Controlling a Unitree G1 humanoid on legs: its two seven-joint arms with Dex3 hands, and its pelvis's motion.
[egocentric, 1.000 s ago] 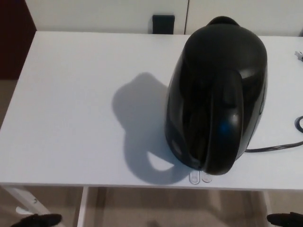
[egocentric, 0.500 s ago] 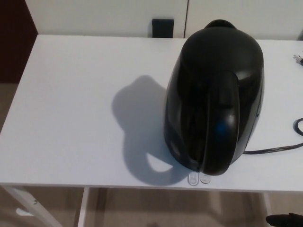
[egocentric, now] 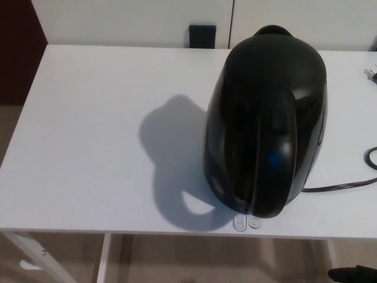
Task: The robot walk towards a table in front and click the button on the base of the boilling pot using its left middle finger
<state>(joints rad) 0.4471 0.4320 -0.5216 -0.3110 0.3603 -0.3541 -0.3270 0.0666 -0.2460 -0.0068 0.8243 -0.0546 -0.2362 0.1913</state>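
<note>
A glossy black boiling pot (egocentric: 266,121) stands on the white table (egocentric: 94,135), right of centre, with its handle turned toward me and a small blue glow low on the handle. Two small clear buttons (egocentric: 247,222) stick out from under its base at the table's front edge. My left hand does not show. Only a dark sliver of my right hand (egocentric: 353,274) shows at the bottom right corner, below the table edge and well away from the buttons.
A black power cord (egocentric: 344,186) runs from the pot's base to the right and loops off the picture edge. A dark wall socket (egocentric: 202,32) sits behind the table. The pot's shadow falls on the tabletop to its left. White table legs (egocentric: 35,259) show below left.
My left hand, seen at the bottom left corner a second ago, has dropped out of the picture. The view has shifted slightly; the pot has not moved.
</note>
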